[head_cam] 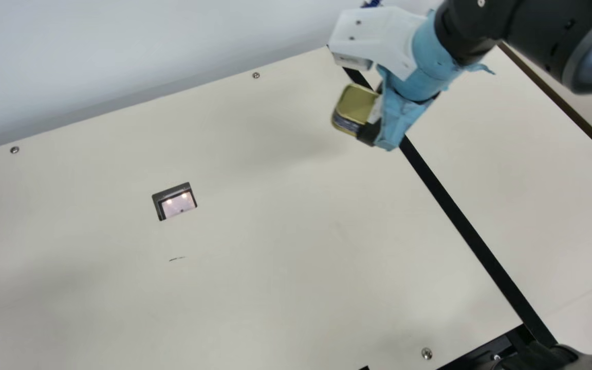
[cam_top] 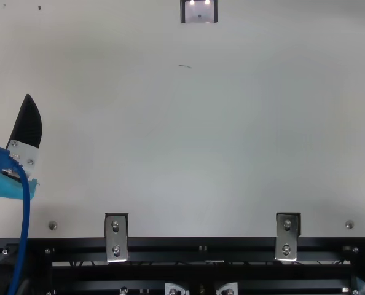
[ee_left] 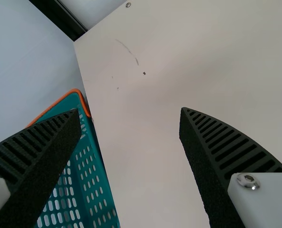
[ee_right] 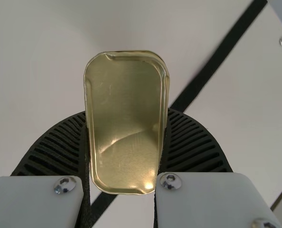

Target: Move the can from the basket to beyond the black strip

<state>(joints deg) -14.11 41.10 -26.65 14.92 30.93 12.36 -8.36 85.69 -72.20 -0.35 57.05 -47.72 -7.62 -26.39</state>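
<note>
Right gripper (ee_right: 126, 113): clamped on the can (ee_right: 126, 85), parted to its width, strip (ee_right: 221, 54) below. Left gripper (ee_left: 130, 113): wide, empty. Risk: early release (reach misjudged) could land it short.

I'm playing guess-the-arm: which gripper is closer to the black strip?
Right. The right gripper holds the can above the table, close to the black strip. The left gripper is far off, near the basket.
</note>
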